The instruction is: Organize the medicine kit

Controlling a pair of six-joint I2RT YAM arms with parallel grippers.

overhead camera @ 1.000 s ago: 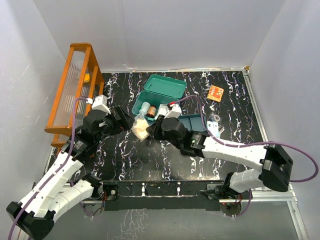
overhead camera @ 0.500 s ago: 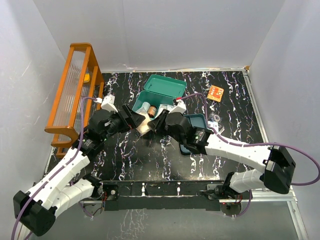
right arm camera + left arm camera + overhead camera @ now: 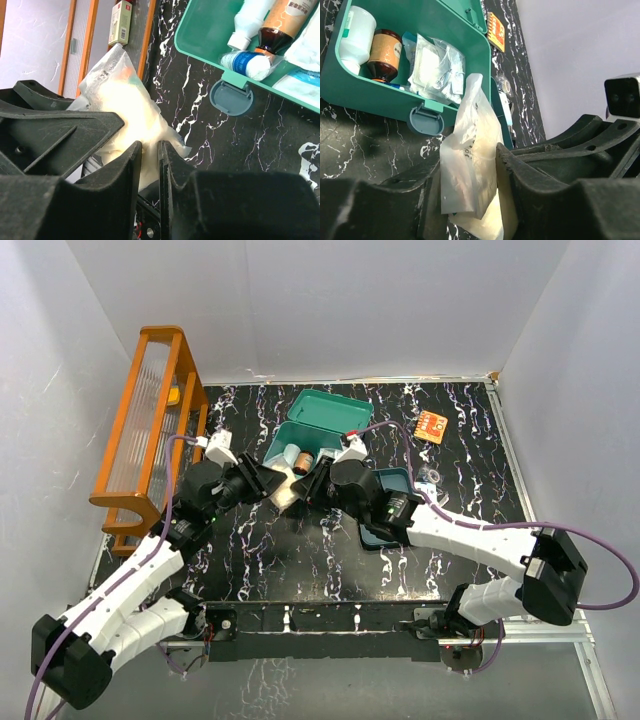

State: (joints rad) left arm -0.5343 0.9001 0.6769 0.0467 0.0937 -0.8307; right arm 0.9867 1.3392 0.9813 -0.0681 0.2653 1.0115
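Note:
The teal medicine kit [image 3: 300,445] lies open at the table's centre back, its lid [image 3: 332,410] tipped back. It holds a white bottle [image 3: 357,35], a brown bottle [image 3: 385,55] and gauze packets [image 3: 437,67]. Just in front of it hangs a clear plastic bag [image 3: 287,492] of cream-coloured stuff. My left gripper [image 3: 467,170] is shut on the bag [image 3: 470,145] from the left. My right gripper [image 3: 150,147] pinches the same bag [image 3: 120,105] from the right, its jaws nearly together. The teal tray insert [image 3: 392,480] lies partly under my right arm.
An orange wooden rack [image 3: 150,420] stands along the left wall, with a small box [image 3: 121,22] in it. An orange notebook [image 3: 432,426] lies at the back right, with small items [image 3: 432,480] near the tray. The kit's round latch [image 3: 426,119] sticks out toward the bag.
My left arm came in to the right, and its jaws closed round the bag. My right gripper kept its hold and carried the bag slightly toward the kit.

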